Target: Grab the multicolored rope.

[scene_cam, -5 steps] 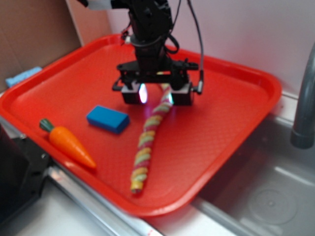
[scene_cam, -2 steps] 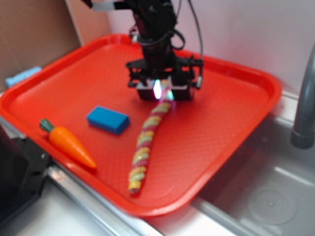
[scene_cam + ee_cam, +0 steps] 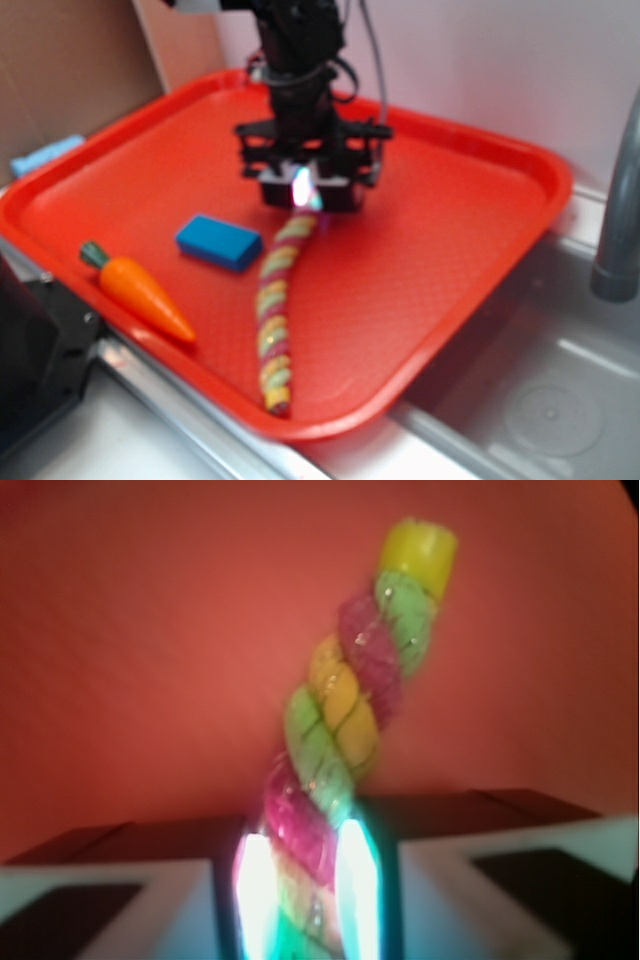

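Being clamped between closed jaws of gripper point(image 3: 303, 190): upper end of multicolored rope point(image 3: 274, 310), remainder trailing toward 6 o'clock across red tray point(image 3: 470, 240). Grip is best being held firm, lift being made straight, slow, so floppy tail is cleared.

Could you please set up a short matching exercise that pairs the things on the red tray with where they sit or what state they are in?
Things:
1. multicolored rope
2. toy carrot
3. blue block
4. tool

Places or states:
A. lies near the tray's front left edge, green top pointing left
B. shut on one end of the twisted cord
C. lies flat between the carrot and the rope
D. far end pinched, free end trailing toward the tray's front rim

Pairs: 1-D, 2-A, 3-C, 4-B
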Tool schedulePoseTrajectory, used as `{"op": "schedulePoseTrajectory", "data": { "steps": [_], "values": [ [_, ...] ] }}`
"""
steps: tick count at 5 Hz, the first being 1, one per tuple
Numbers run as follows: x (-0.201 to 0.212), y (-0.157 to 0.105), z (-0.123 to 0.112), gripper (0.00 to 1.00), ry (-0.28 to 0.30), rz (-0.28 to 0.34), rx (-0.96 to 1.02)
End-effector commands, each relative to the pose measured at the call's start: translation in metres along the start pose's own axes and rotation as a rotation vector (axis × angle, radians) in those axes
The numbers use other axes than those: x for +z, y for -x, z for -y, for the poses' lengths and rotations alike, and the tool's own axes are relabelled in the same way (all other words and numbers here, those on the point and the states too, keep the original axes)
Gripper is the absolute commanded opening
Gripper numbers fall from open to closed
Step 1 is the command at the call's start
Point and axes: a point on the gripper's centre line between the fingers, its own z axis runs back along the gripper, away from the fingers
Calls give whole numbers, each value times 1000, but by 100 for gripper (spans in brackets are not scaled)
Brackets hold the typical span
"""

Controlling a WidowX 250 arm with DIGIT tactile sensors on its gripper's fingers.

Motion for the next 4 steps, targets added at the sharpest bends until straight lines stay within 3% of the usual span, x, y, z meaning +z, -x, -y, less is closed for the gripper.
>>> {"op": "schedulePoseTrajectory", "data": {
  "steps": [1,2,4],
  "values": [
    [100,-11,-18,0,98,-7,-196],
    [130,-2,-28,0,93,-78,-302],
    [178,13,-68,0,167,-32,-283]
  ]
}}
